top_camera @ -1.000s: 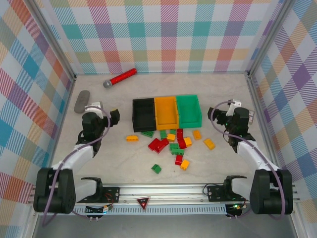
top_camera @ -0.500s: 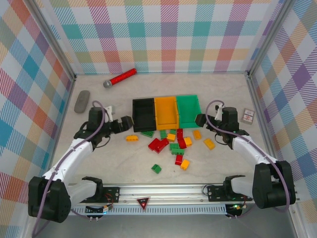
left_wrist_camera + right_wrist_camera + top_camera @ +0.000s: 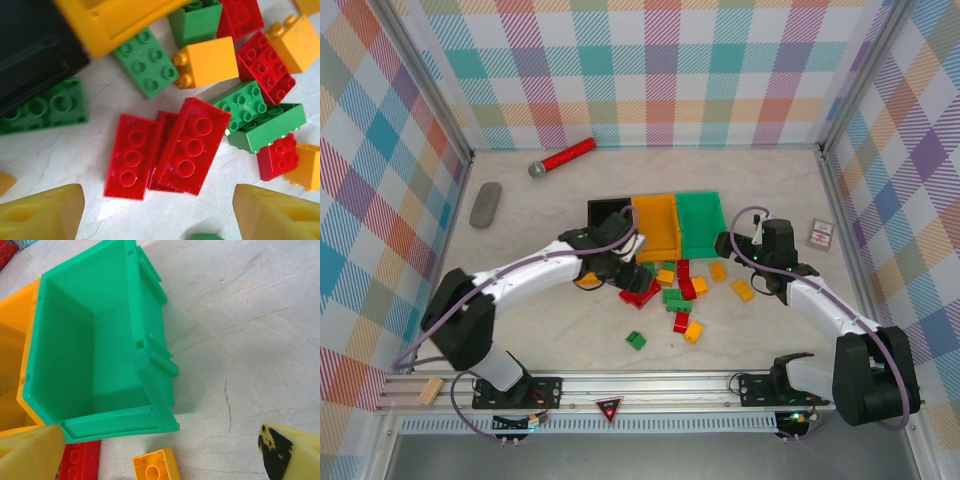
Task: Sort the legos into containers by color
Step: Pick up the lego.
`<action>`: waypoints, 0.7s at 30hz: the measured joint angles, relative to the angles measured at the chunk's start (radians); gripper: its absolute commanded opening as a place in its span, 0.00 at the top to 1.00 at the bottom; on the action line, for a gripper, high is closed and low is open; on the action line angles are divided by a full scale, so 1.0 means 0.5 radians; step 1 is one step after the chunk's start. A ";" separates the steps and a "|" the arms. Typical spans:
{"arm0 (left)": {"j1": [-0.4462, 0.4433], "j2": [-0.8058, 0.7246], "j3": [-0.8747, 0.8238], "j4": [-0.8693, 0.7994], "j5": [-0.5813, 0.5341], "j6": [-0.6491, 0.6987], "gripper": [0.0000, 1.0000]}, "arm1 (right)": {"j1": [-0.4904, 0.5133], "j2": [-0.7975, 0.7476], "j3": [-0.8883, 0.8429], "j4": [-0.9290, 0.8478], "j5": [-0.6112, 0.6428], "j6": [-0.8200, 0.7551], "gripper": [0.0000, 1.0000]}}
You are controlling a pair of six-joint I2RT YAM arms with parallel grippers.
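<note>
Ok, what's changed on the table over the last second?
The left end effector swung in from the left and now hovers open over the red legos, gripping nothing. The right end effector moved in beside the green bin. Nothing else moved.

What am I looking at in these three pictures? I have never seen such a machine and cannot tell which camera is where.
These are two robot arms bolted at a table's near edge. The wide picture comes from a fixed camera above and behind them: the left arm reaches into the pile of legos, the right arm stands by the green bin. Next to it are an orange bin and a black bin; further back lie a red-handled microphone and a grey remote. The two close pictures come from wrist cameras; the yellow wedges in their lower corners are the jaws. The left jaws stand open over red bricks; the right jaws, open, face the empty green bin. Nothing is held.
</note>
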 measured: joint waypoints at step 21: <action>-0.220 0.546 0.404 -0.253 -0.161 0.294 0.65 | 0.000 -0.031 -0.009 -0.012 0.039 0.000 0.01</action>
